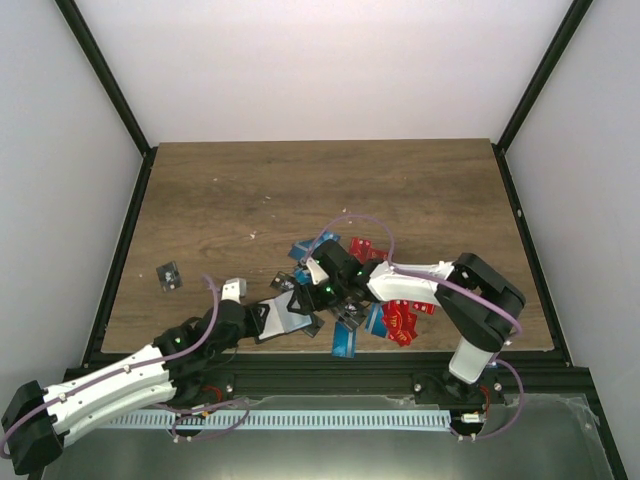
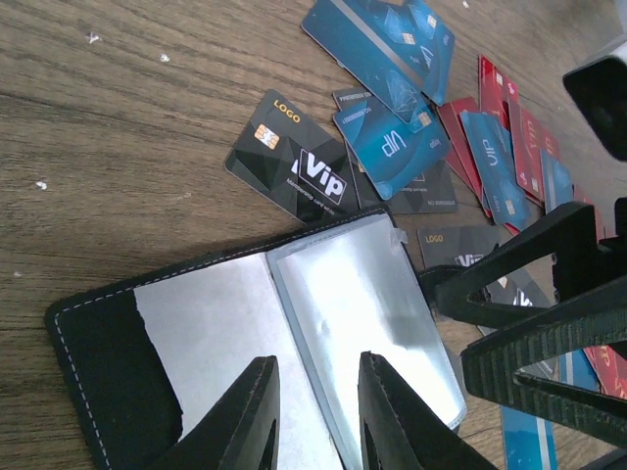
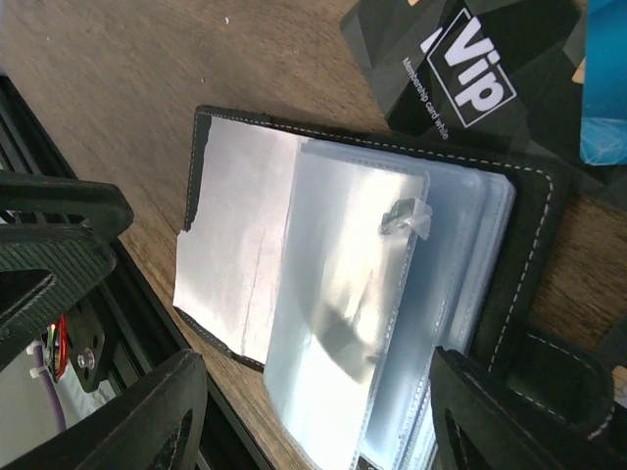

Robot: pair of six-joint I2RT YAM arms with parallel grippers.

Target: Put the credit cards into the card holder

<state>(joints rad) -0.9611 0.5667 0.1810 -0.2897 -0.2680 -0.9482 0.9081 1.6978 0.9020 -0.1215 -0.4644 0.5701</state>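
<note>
The black stitched folding card holder [image 2: 108, 333] lies open on the wooden table [image 2: 118, 117], with its clear plastic sleeves [image 3: 392, 294] facing up. The left gripper [image 2: 315, 377] sits over the holder's lining, jaws narrowly apart; whether they pinch anything cannot be told. The right gripper [image 3: 318, 377] straddles the sleeves, jaws wide and empty. Red, blue and black credit cards [image 2: 411, 127] lie just beyond the holder. Risk: unrestrained sleeves may flop shut, or the holder may slide, blocking insertion.

Black card holder [image 2: 98, 362] with white stitching and silvery lining, blue, red and black credit cards [image 2: 392, 147], brown wood-grain table [image 2: 118, 117]
</note>
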